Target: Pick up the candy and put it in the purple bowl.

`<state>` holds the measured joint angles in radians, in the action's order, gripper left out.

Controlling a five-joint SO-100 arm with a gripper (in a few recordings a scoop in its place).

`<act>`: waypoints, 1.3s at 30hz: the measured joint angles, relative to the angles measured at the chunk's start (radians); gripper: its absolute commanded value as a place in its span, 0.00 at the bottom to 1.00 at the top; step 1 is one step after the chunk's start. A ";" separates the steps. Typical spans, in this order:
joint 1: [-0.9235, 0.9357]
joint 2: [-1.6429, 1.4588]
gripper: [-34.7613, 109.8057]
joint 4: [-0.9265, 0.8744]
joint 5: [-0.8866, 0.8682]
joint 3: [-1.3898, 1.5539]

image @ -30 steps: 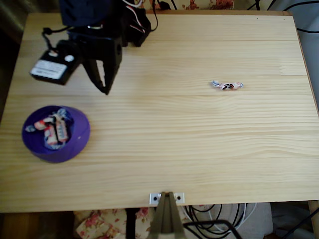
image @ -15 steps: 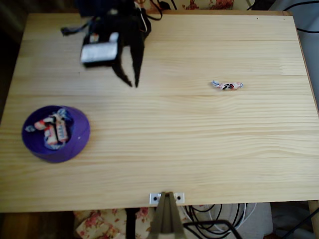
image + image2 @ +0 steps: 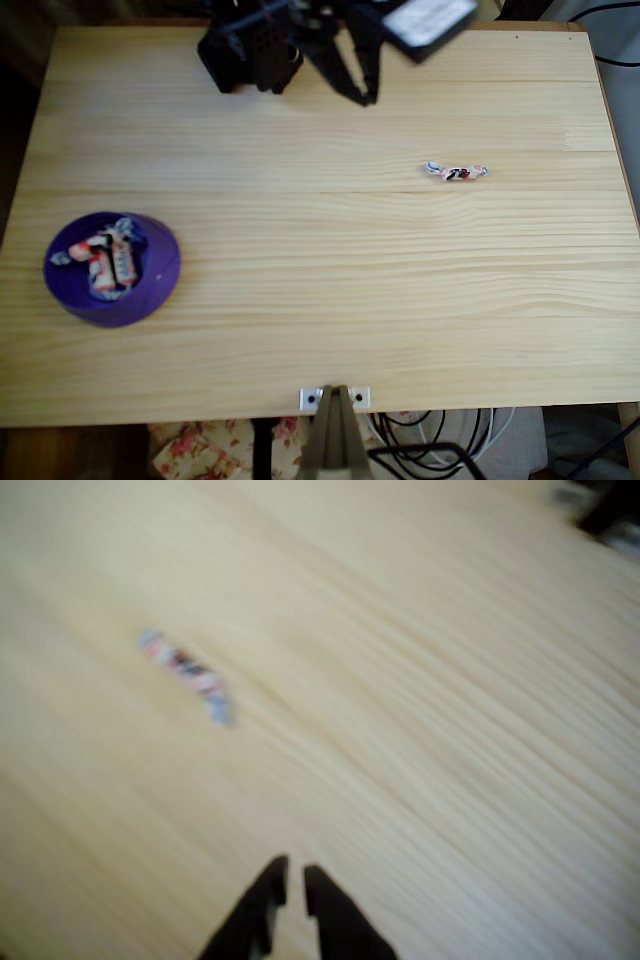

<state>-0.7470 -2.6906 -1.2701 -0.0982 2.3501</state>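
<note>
Overhead view: our tool (image 3: 362, 90), nearly clenched and empty, hangs at upper centre, aimed toward the candy (image 3: 456, 171) lying mid-right.

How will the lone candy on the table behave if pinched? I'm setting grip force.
The candy looks small and thin, so it is probably very light and may skid on the smooth wooden table if nudged. Its crinkly twisted ends look floppy; the middle likely offers the gripper the firmer hold.
</note>
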 measured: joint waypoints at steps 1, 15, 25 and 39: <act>-0.044 0.046 0.29 0.017 0.009 -0.009; -0.344 0.712 0.31 0.249 0.129 -0.229; -0.284 0.911 0.35 0.272 0.210 -0.374; -0.295 1.034 0.37 0.411 0.206 -0.380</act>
<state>-1.0416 -1.6567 -0.8590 0.1074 1.9696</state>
